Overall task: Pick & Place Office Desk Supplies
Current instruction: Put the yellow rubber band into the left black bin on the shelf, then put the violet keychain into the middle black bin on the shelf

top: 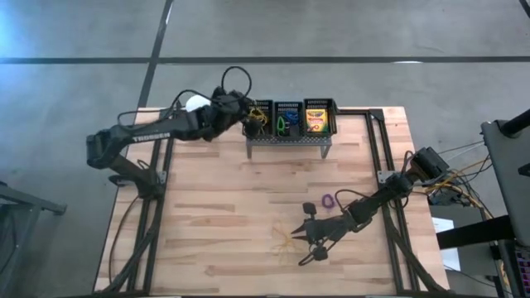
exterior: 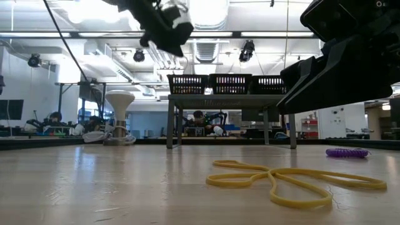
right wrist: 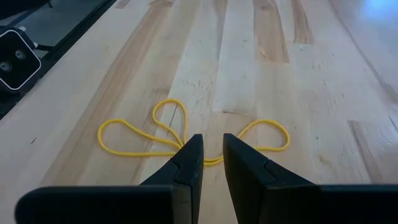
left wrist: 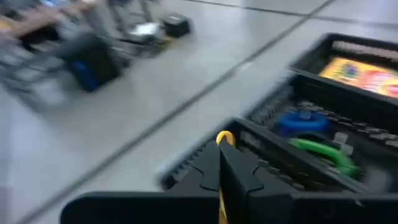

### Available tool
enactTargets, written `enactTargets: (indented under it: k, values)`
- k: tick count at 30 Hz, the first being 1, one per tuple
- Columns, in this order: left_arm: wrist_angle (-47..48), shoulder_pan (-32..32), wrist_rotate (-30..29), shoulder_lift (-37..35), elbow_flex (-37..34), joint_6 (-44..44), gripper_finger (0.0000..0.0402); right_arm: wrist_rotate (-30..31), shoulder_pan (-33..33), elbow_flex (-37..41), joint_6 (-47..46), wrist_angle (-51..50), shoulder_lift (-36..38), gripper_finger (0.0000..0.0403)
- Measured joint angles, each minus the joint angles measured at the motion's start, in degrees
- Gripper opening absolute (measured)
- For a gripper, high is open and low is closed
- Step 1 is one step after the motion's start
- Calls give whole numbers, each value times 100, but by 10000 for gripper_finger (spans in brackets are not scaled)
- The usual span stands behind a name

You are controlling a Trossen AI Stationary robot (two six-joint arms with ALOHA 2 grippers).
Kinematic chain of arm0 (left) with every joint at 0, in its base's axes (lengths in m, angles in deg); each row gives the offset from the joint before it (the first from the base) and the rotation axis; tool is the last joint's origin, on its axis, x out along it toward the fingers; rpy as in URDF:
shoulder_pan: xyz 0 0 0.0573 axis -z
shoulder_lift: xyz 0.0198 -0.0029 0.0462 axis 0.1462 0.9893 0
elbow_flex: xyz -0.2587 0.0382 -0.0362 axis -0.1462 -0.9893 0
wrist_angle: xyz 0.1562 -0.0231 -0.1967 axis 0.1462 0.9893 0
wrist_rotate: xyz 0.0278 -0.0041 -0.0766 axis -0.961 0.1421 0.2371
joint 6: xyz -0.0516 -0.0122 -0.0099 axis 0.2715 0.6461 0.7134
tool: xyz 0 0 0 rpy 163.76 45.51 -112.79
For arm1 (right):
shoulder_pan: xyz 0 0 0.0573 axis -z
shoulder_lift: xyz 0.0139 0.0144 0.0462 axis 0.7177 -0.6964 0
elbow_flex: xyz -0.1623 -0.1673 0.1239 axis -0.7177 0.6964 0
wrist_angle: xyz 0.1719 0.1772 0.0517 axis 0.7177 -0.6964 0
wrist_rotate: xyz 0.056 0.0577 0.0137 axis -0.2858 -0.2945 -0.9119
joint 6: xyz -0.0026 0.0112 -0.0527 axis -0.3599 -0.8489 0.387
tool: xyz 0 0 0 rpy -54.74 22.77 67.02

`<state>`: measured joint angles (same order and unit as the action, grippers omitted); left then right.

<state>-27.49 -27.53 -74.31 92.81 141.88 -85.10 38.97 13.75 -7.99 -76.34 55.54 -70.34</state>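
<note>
Left hand (top: 251,116) clenched on a yellow rubber band (left wrist: 225,138), far left over the organizer's left bin (top: 260,110), for dropping | right hand (right wrist: 211,163) narrowly parted above loose yellow bands (top: 286,241) near counter (top: 215,207) front, grasping nothing | purple ring (top: 326,201) nearby

I work in a robotics lab: my wooden bench (top: 248,207) stands on grey concrete floor (top: 331,33), with ceiling lights (exterior: 209,12), ducts, and people at desks (exterior: 56,119) behind.
</note>
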Motion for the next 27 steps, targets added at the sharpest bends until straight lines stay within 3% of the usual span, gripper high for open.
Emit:
enactTargets:
  k: [3,13,27]
  values:
    - [-324,-130,599,3,-341,308,1,0,0,0,1,2,0,56]
    - [-652,-155,1128,4,-741,784,14,4,7,0,24,2,-1,57]
    - [-409,-265,1380,4,-741,948,157,13,13,0,60,4,0,57]
